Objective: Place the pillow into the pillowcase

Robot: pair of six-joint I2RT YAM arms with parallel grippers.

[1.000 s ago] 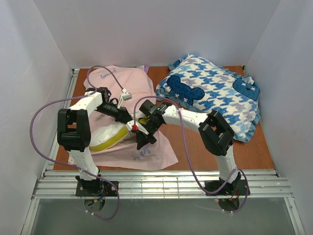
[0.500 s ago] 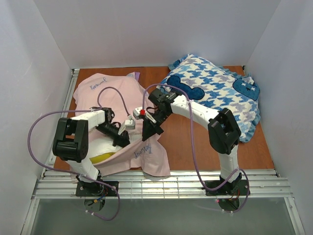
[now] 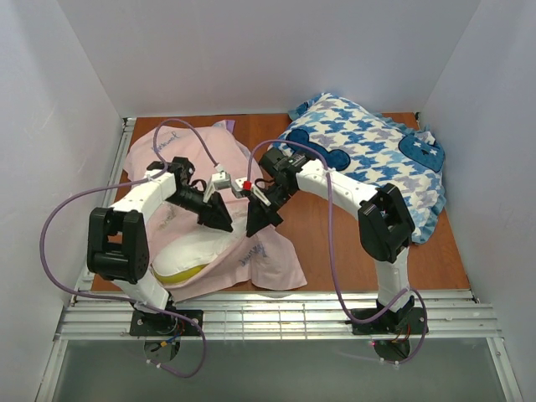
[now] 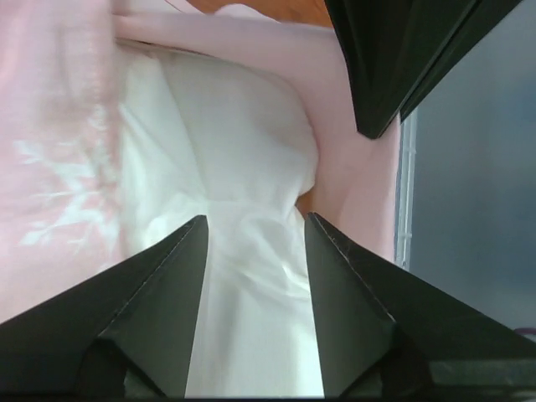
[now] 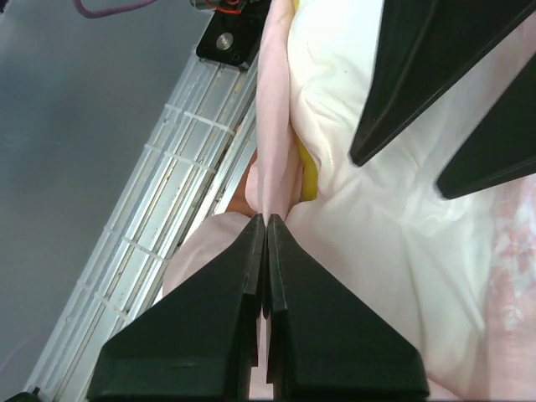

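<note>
The pale pink pillowcase (image 3: 272, 264) lies rumpled on the left half of the table. The white pillow (image 3: 191, 249) with its yellow edge (image 3: 178, 273) sits partly inside it, near the front left. My left gripper (image 3: 219, 216) is open and empty over the pillow's white fabric (image 4: 226, 142); the case (image 4: 59, 126) lies round it. My right gripper (image 3: 260, 222) is shut on a fold of the case's pink edge (image 5: 276, 126) and holds it up beside the pillow (image 5: 377, 234). The two grippers are close together.
A blue-and-white houndstooth cushion (image 3: 368, 159) fills the back right of the table. Metal rails (image 3: 276, 314) run along the near edge, just below the case's front flap. White walls enclose the table on three sides.
My left gripper has edged slightly right, toward the right gripper. The case's front flap has shifted and spread to the right.
</note>
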